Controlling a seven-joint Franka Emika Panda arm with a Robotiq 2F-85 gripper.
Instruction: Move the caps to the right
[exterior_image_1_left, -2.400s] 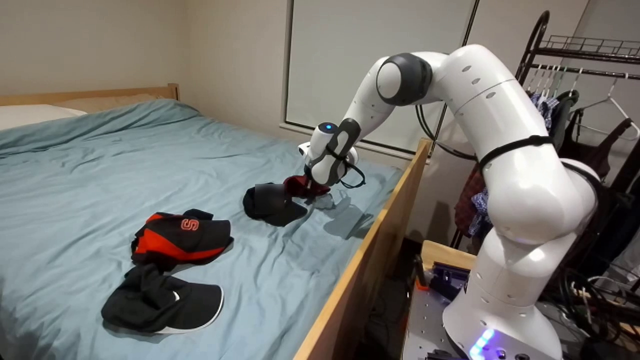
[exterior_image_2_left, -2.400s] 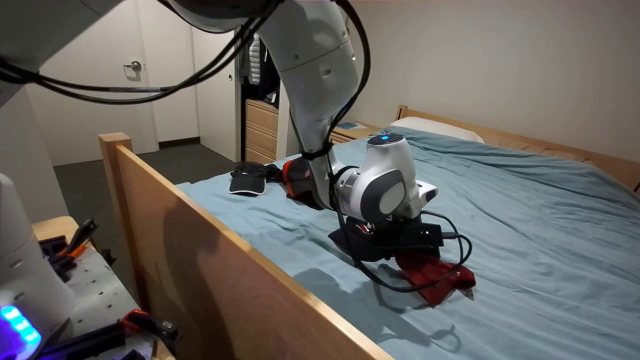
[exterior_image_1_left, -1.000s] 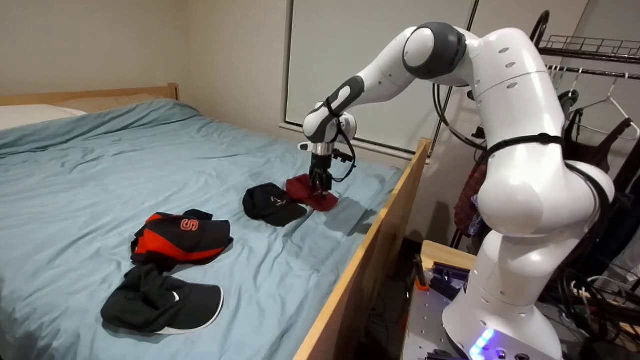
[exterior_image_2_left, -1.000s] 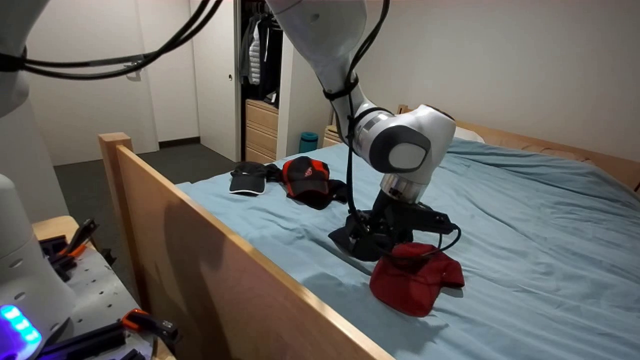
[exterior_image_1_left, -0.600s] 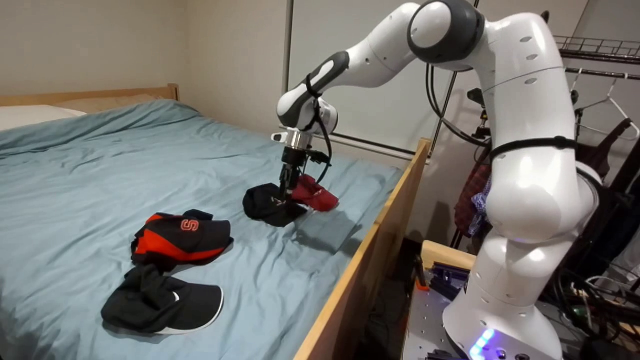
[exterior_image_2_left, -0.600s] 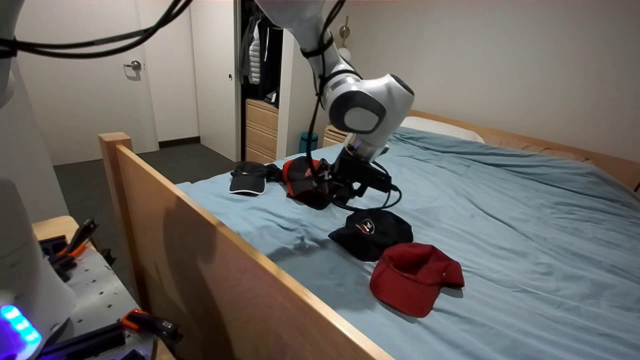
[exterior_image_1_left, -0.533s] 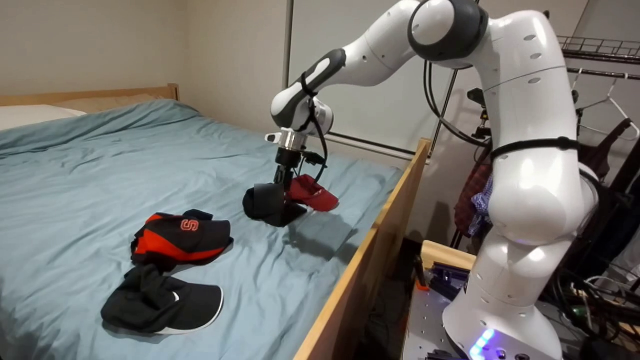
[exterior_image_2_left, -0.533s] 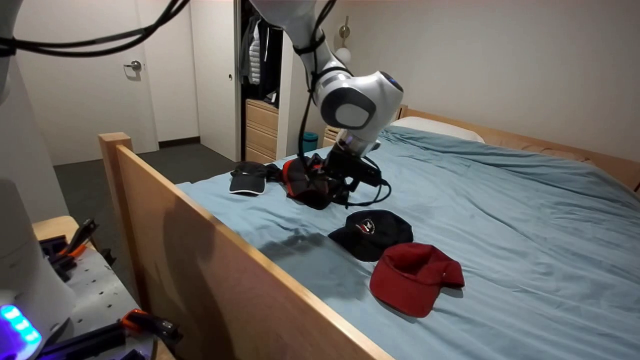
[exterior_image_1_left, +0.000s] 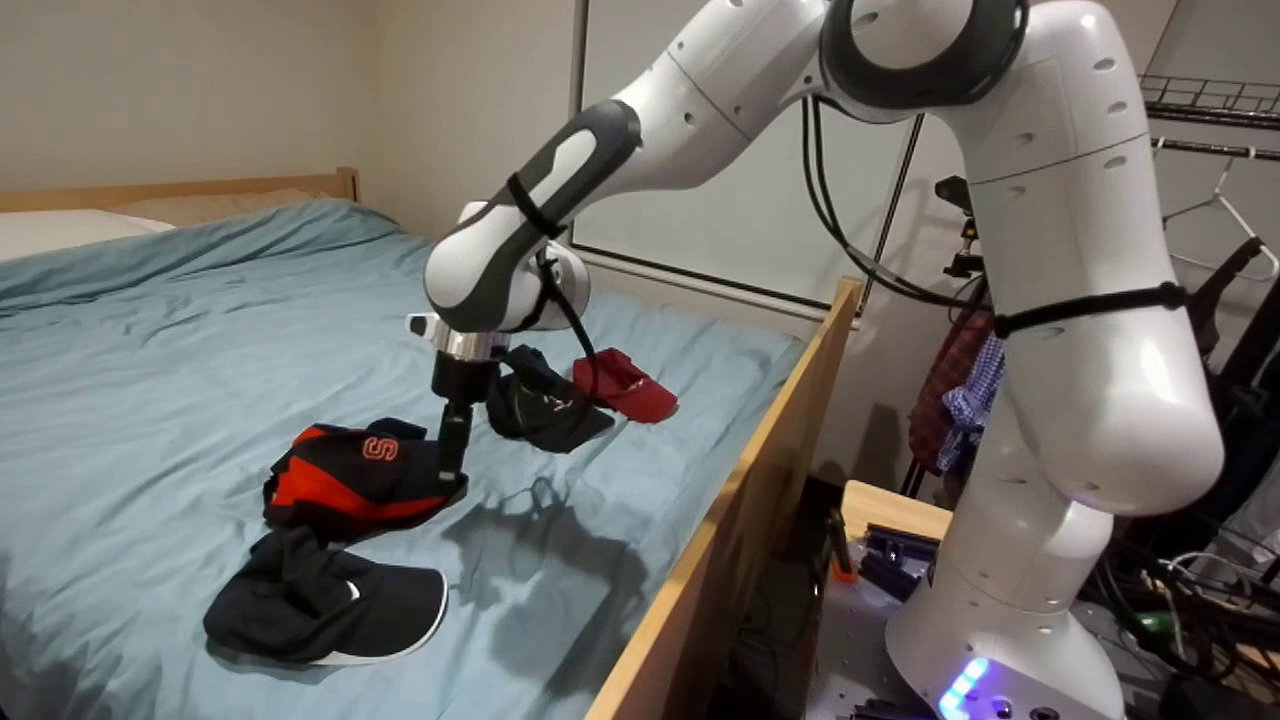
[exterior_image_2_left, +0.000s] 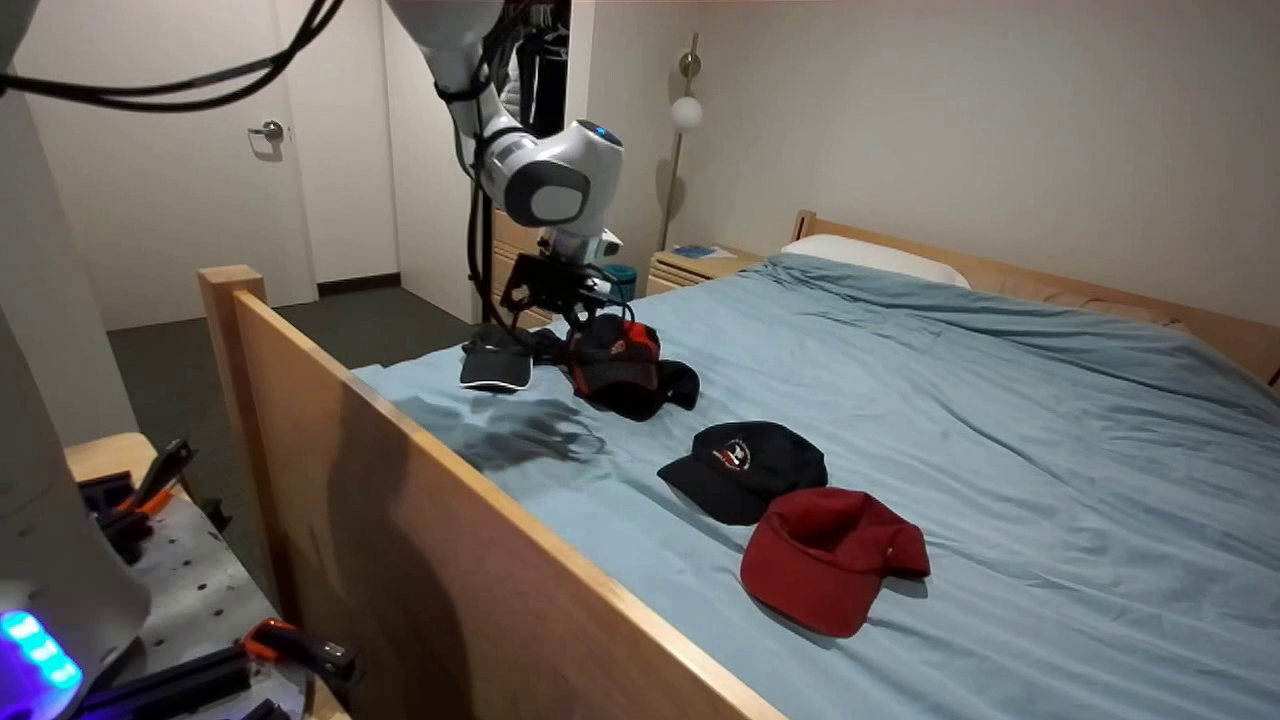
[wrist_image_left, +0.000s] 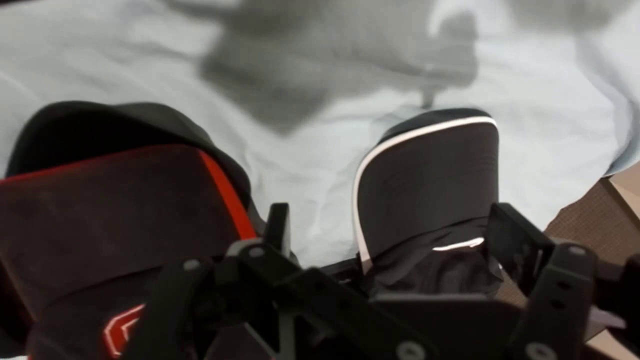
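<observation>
Several caps lie on the blue bed sheet. A dark red cap (exterior_image_1_left: 625, 385) (exterior_image_2_left: 835, 560) rests beside a black cap with a round emblem (exterior_image_1_left: 548, 408) (exterior_image_2_left: 745, 468). Apart from these are a black-and-orange cap (exterior_image_1_left: 335, 480) (wrist_image_left: 105, 215) and a black cap with a white-edged brim (exterior_image_1_left: 330, 610) (exterior_image_2_left: 497, 360). My gripper (exterior_image_1_left: 452, 470) (wrist_image_left: 391, 222) hovers over these two, its fingers wide apart and holding nothing. In the wrist view the white-edged cap shows below and between the fingertips, while the black-and-orange cap is left of them, partly covered by the fingers.
A wooden footboard (exterior_image_1_left: 755, 490) (exterior_image_2_left: 450, 500) rises along the bed between the caps and the robot's base. Clamps (exterior_image_2_left: 300, 650) sit on the base table. My arm's cable (exterior_image_1_left: 580, 330) hangs in a loop beside the wrist.
My gripper has left the dark red cap, risen, and travelled past the emblem cap to above the other two caps. The red cap has shifted slightly toward the footboard.
</observation>
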